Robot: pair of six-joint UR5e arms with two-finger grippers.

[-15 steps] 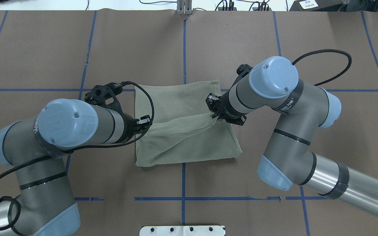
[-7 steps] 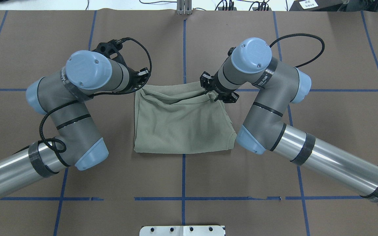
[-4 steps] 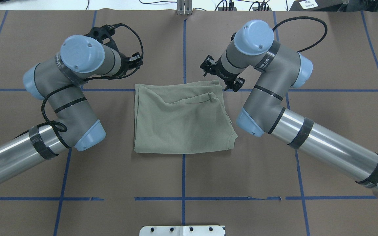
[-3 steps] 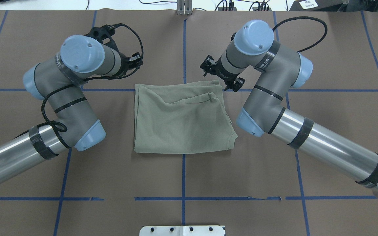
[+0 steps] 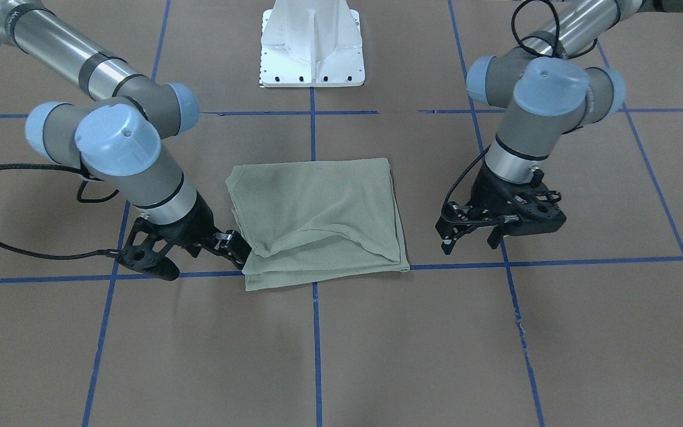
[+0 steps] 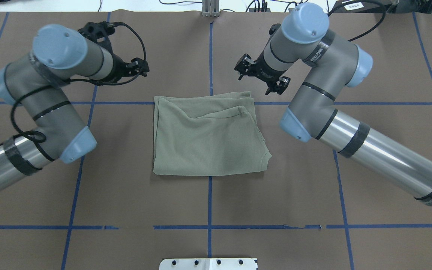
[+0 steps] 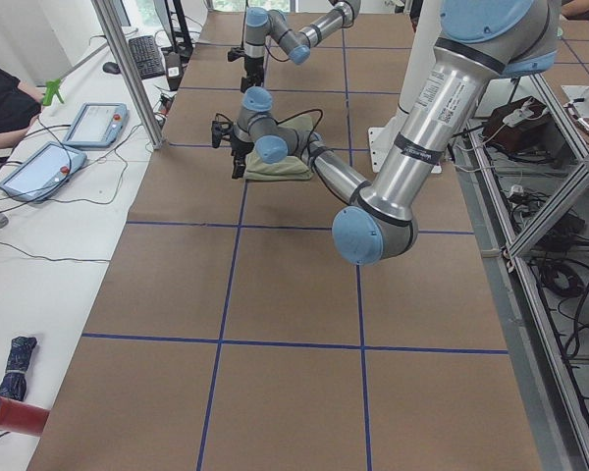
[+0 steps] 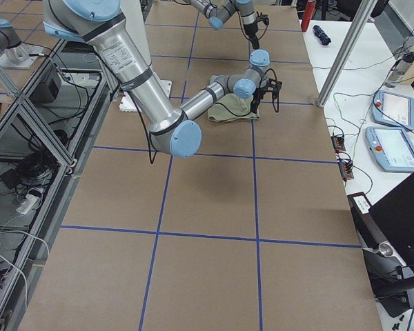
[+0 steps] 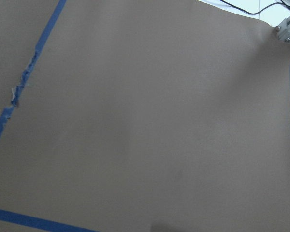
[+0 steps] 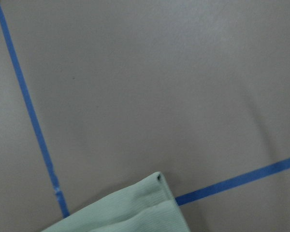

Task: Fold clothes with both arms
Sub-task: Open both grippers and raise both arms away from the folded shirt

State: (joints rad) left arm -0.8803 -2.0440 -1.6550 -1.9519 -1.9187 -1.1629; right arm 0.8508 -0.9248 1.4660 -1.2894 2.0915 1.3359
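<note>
The sage-green clothes (image 6: 208,138) lie folded into a rough rectangle at the table's middle, with a loose top-layer edge near the far side. They also show in the front view, clothes (image 5: 318,207). My left gripper (image 6: 141,66) is open and holds nothing, beyond the clothes' far left corner and apart from them. My right gripper (image 6: 261,74) is open with its fingers wide, just past the far right corner. In the front view the left gripper (image 5: 469,237) is well clear and the right gripper (image 5: 232,248) is beside the corner. The right wrist view shows only a clothes corner (image 10: 130,212).
Brown paper with blue tape lines (image 6: 209,56) covers the table. The white base pedestal (image 5: 312,47) stands at the robot's side. A metal bracket (image 6: 210,9) sits at the far edge. Tablets (image 7: 98,123) and a seated person (image 7: 0,93) are at the side bench.
Both grippers carried the clothes' near edge over to the far side, let it go and drew away beyond the far corners. The clothes now lie still.
</note>
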